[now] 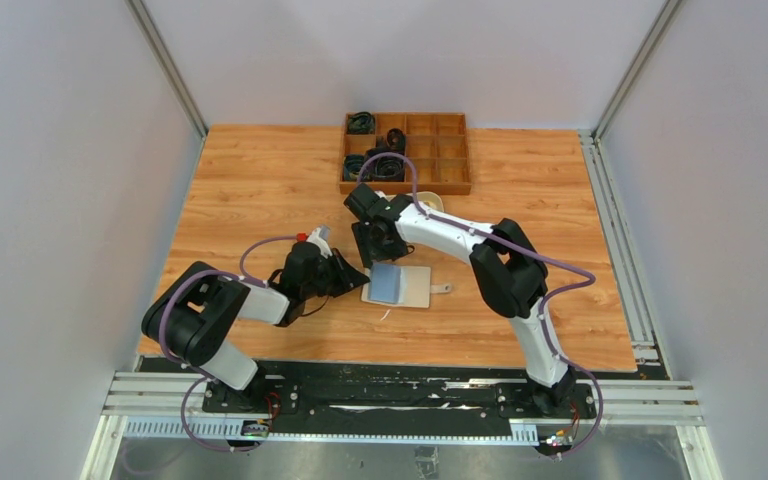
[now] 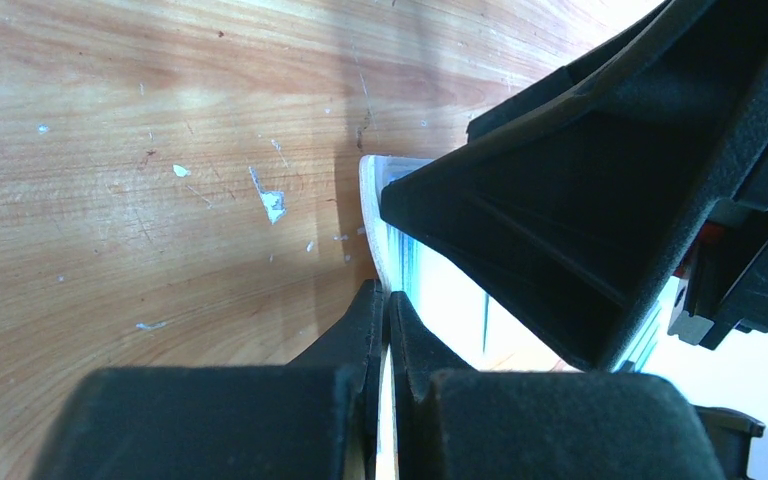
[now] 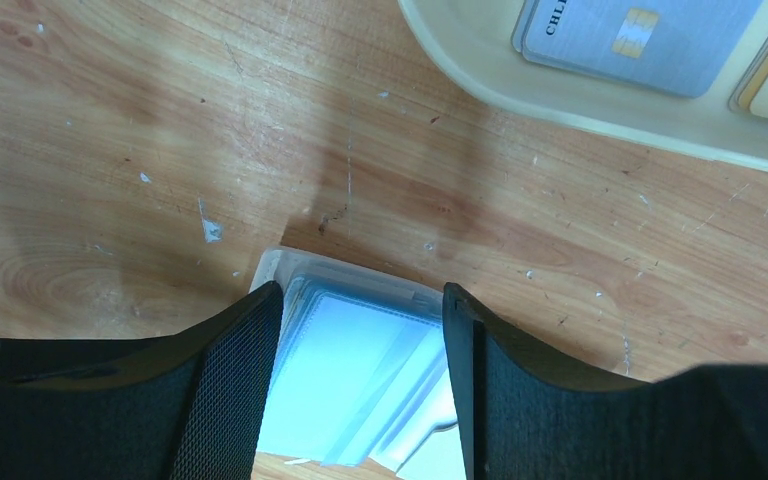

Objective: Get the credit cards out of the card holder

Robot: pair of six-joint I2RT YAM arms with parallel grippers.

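The holder [image 1: 415, 287] lies open and flat near the middle of the table [image 1: 260, 180], a little toward its near edge, with its closure tab [image 1: 442, 289] pointing at the right edge. A pale blue card [image 1: 388, 283] sits in its left half.

The left gripper [image 1: 358, 278] lies low at the holder's left side, pinched tight on its rim. In the left wrist view the thin pale edge runs straight between the closed fingers [image 2: 365, 320]. That grip looks meant to pin the holder down, so it neither slides nor lifts when a card is drawn.

The right gripper [image 1: 378, 250] hangs over the holder's far edge, pointing down, jaws wide and holding nothing. From its own camera the two fingers [image 3: 230, 380] straddle the card's width, tips level with the holder's far edge and not closed on it. I judge this a line-up for taking the card by its sides and pulling it out toward the far edge.

A cream dish [image 3: 520, 95] stands just beyond, between the holder and a wooden tray [image 1: 452, 165] at the far edge. It holds loose cards [image 3: 610, 35], so part of the job looks done. The dish probably sits this close to keep each carry short.
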